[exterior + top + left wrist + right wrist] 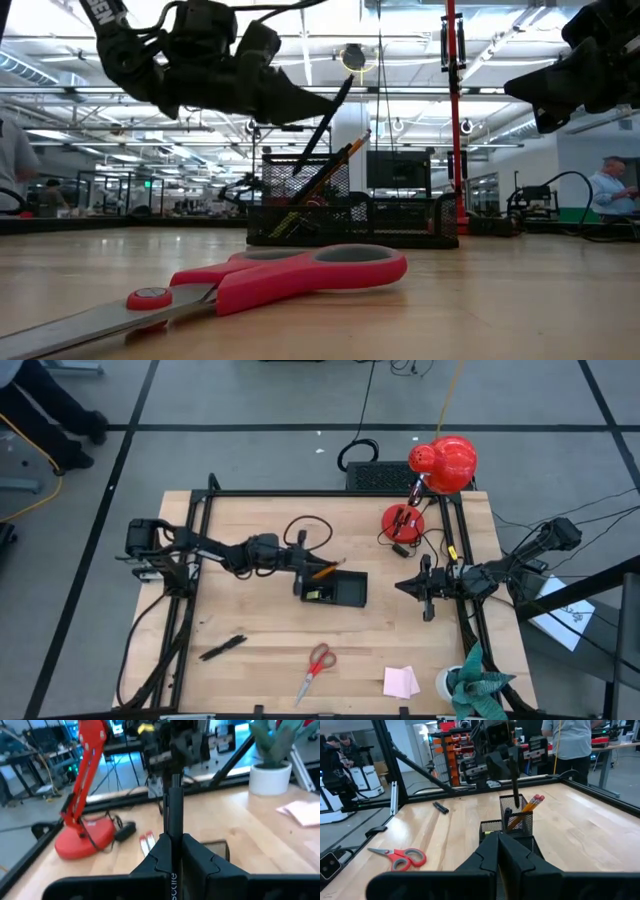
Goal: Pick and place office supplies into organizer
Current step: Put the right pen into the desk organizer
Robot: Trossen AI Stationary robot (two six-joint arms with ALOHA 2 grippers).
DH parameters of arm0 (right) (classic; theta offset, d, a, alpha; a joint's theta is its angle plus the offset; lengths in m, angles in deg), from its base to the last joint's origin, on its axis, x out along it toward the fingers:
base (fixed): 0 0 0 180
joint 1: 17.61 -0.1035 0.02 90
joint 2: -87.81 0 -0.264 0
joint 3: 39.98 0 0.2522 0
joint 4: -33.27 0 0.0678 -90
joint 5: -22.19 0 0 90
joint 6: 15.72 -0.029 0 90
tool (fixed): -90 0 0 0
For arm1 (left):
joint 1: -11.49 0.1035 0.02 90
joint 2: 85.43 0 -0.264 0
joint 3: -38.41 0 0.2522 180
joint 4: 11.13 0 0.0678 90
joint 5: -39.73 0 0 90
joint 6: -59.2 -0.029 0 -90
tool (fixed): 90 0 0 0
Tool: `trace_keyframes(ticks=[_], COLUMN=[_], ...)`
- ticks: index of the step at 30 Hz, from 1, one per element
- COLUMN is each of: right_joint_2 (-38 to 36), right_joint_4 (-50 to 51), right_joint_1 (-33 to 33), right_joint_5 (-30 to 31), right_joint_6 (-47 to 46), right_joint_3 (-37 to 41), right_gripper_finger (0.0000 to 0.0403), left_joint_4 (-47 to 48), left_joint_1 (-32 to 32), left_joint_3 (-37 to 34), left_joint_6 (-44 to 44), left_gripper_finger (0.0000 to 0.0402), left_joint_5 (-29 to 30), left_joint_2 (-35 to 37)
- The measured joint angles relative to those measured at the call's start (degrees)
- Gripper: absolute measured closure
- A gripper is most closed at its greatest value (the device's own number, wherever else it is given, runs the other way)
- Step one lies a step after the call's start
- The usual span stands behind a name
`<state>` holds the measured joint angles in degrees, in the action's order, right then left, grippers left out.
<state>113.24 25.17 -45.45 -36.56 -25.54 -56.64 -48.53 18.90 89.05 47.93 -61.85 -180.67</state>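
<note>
My left gripper [312,570] hovers over the left end of the black mesh organizer [343,592], shut on a thin black pen [322,135]. The pen's lower end [516,800] reaches into the organizer's upright cup, where orange pencils [530,806] lean. My right gripper [405,587] waits shut just right of the organizer, touching nothing. On the table lie red-handled scissors [318,663], another black pen [222,648] and a pink sticky-note pad [400,681]. My left gripper pinches the black pen's upper part [174,822] between its two fingers, coming from the table's left and slanting down. The pen is tilted, its top [348,85] sticking out beyond the fingertips and its lower end down inside the organizer's cup.
A red desk lamp stands on its round base [403,520] at the far right, with its cable beside it. A small plant [480,685] in a white pot sits at the near right corner. A black cable loop [307,532] rises from my left arm.
</note>
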Motion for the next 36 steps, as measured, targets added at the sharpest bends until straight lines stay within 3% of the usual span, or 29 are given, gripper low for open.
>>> trace_keyframes(ticks=[16,23,36], right_joint_2=[-0.02,-0.02,0.0], right_joint_4=[-0.17,-0.39,-0.59], right_joint_1=[0.04,0.1,0.1], right_joint_5=[0.42,0.46,0.44], right_joint_6=[0.39,0.44,0.88], right_joint_3=[-0.02,-0.02,-0.02], right_gripper_finger=[0.0399,0.0399,0.0399], left_joint_4=[-3.57,-7.97,-9.53], left_joint_1=[0.45,1.42,1.45], left_joint_3=[-2.08,-2.03,-2.01], left_joint_6=[0.96,5.64,8.2], left_gripper_finger=[0.0381,0.0389,0.0314], left_joint_5=[1.17,1.19,2.3], left_joint_2=[-3.03,-7.1,-8.15])
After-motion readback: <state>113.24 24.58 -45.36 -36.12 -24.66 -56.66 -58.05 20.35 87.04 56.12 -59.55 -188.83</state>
